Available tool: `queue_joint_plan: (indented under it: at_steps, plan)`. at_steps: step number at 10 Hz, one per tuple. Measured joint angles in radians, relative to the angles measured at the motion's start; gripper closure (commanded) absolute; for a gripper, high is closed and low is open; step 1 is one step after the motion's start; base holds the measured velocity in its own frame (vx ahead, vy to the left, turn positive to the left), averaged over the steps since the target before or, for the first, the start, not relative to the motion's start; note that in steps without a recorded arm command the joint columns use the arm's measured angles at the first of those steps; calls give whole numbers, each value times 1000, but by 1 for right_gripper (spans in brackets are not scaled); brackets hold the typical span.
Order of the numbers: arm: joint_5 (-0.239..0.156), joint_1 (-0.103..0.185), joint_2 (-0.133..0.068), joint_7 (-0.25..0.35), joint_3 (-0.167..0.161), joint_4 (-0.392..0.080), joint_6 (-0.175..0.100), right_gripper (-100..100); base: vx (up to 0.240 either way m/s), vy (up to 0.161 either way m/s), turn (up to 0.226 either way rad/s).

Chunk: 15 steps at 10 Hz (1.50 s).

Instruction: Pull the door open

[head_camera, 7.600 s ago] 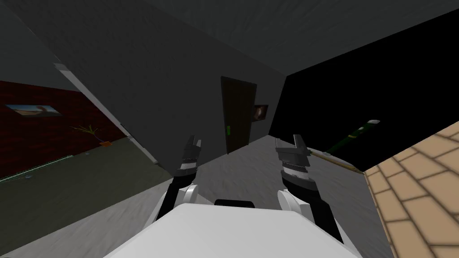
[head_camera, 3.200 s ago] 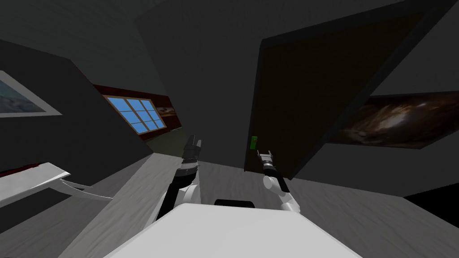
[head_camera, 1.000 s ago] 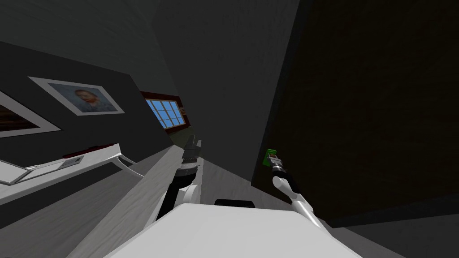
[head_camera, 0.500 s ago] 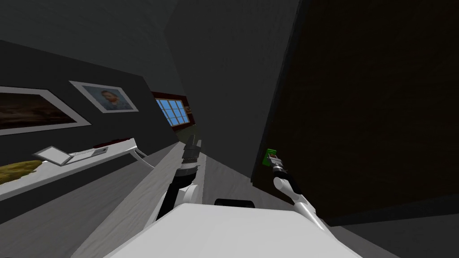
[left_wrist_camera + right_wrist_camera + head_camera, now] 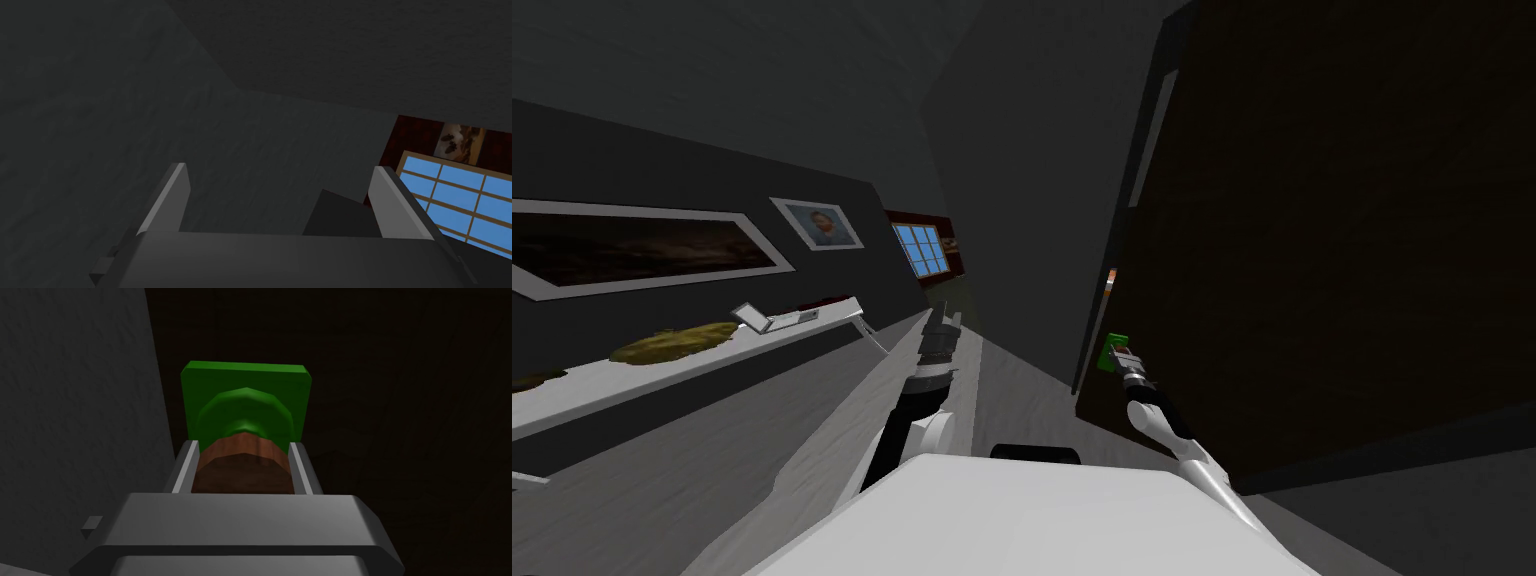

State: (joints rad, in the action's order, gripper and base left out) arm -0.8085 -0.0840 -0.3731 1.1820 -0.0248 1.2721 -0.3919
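A dark brown door (image 5: pixel 1332 230) takes up the right of the head view, its handle edge standing slightly off the grey wall with a thin pale gap (image 5: pixel 1152 130). On it sits a green plate (image 5: pixel 245 388) carrying a brown knob (image 5: pixel 242 463). My right gripper (image 5: pixel 244 458) is shut on the knob, one finger pressing each side; in the head view the right gripper (image 5: pixel 1120 358) is at the plate (image 5: pixel 1111 350). My left gripper (image 5: pixel 942 335) hangs idle left of the door, and its wrist view shows the left gripper (image 5: pixel 280 200) open with nothing between the fingers.
A long white shelf (image 5: pixel 712 350) runs along the left wall, with yellowish clumps and a small laptop-like object (image 5: pixel 767 318) on it. Framed pictures hang above it. A blue window (image 5: pixel 920 248) lies far down the corridor. Grey floor (image 5: pixel 1012 390) stretches between shelf and door.
My base has turned: shelf, pictures and window slid rightward in the head view. A narrow gap has appeared along the door's handle edge. The right gripper stays shut on the knob.
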Motion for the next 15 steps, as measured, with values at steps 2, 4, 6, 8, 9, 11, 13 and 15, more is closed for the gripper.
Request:
queue_joint_plan:
  at_steps: [2, 4, 6, 8, 9, 11, 13, 15]
  plan:
    - [0, -10, -7, 12, -16, 6, 4, 100, -143, -30, 86]
    - [0, -24, -28, 29, -32, 20, -4, 100, -240, -83, 140]
    - [2, -34, -48, 50, -58, 29, -13, 100, -236, -63, 153]
    - [3, -48, -73, 72, -83, 44, -26, 100, -275, -46, 148]
    - [3, -58, -84, 82, -93, 54, -29, 100, -247, -47, 121]
    - [4, -75, -103, 101, -115, 69, -35, 100, -165, -54, 72]
    - [5, -82, -111, 110, -127, 69, -37, 100, -196, -58, 131]
    - [8, -89, -129, 128, -142, 79, -48, 100, -228, -91, 132]
